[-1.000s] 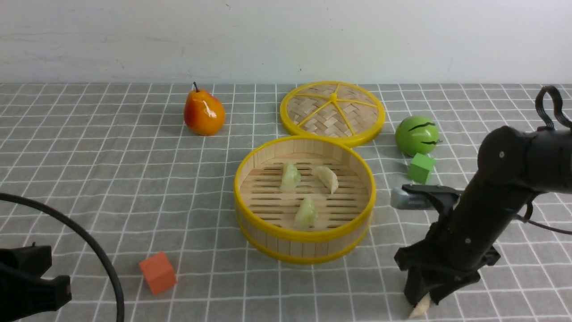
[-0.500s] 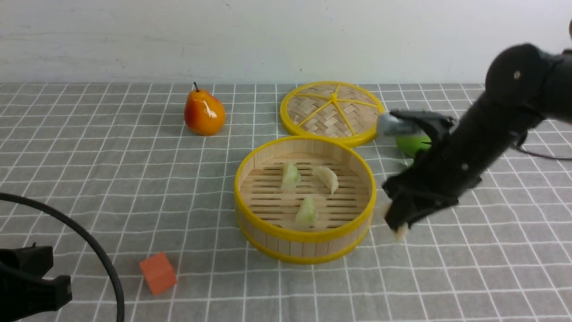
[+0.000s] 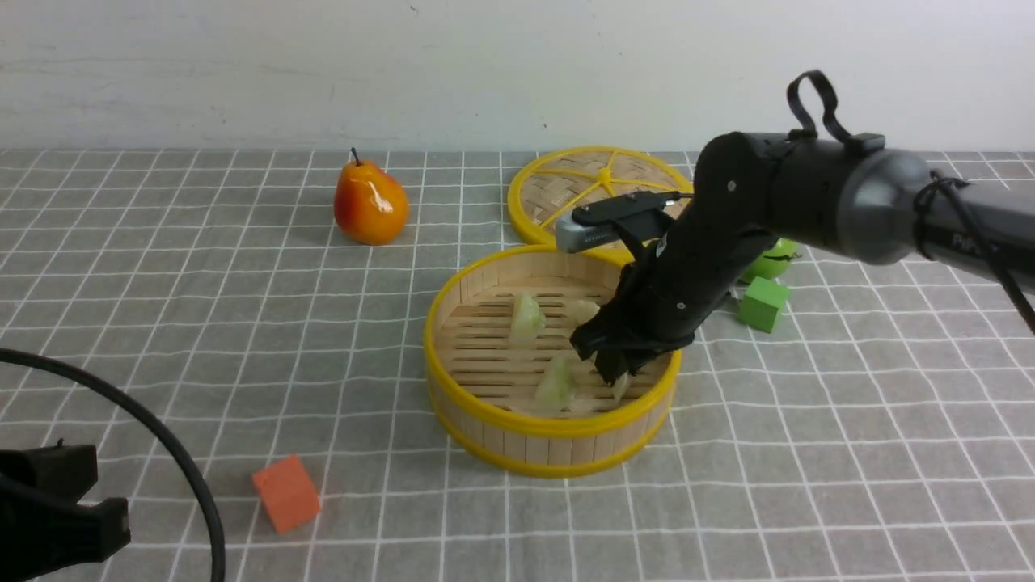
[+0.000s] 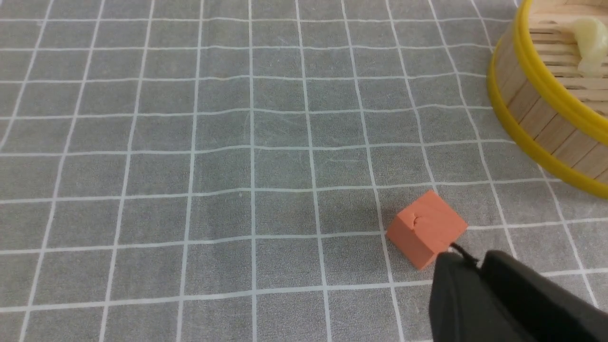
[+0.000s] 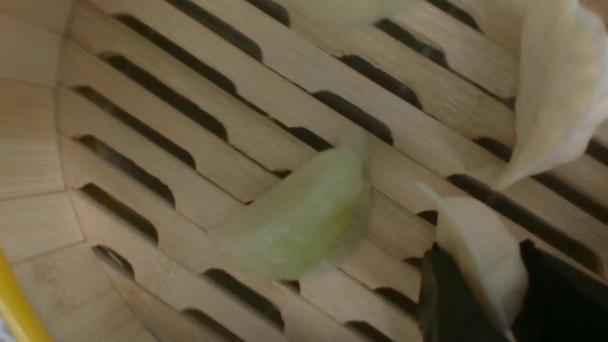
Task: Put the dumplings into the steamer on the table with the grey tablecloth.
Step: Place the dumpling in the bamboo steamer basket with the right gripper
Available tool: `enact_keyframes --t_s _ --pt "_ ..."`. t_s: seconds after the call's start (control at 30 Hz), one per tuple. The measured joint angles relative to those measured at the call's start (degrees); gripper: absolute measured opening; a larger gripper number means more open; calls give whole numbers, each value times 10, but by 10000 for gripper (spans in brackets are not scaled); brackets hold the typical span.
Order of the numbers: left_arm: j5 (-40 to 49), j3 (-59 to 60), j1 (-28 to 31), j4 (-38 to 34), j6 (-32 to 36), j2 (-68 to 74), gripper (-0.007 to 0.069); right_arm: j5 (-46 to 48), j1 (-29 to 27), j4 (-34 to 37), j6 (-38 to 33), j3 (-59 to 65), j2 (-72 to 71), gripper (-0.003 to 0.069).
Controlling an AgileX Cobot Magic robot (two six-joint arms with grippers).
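Note:
The steamer [image 3: 453, 380] stands mid-table on the grey tablecloth [image 3: 202, 323]. My right gripper [image 3: 614, 376] reaches down inside it, shut on a cream dumpling [image 3: 621, 386] just above the slatted floor. In the right wrist view that dumpling [image 5: 479, 251] sits between the dark fingers of the gripper [image 5: 475, 285], next to a green dumpling [image 5: 304, 218] and another cream dumpling [image 5: 555, 95]. Two green dumplings [image 3: 526, 317] [image 3: 556, 384] and a cream one [image 3: 584, 309], half hidden by the arm, lie in the basket. My left gripper [image 4: 475, 266] hangs shut and empty by the orange cube [image 4: 425, 228].
An orange pear [image 3: 369, 204] stands at the back left. The woven lid [image 3: 566, 194] lies behind the steamer. A green ball [image 3: 768, 259] and a green cube [image 3: 762, 303] sit to its right. The orange cube [image 3: 285, 493] lies at the front left near a black cable [image 3: 162, 436].
My right arm lifted the cream dumpling from the front right of the cloth, swung it left and lowered it into the steamer. The left arm has not moved.

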Motion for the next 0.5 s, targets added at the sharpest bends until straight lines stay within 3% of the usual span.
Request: enact_keyframes --t_s 0.13,0.37,0.5 --pt "0 0 0 0 0 0 67 3 0 -6 7 -2 0 210" --pt "0 0 0 0 0 0 74 9 0 -7 9 -15 0 427" --pt "-7 0 0 0 0 0 76 49 0 -10 10 -53 -25 463"
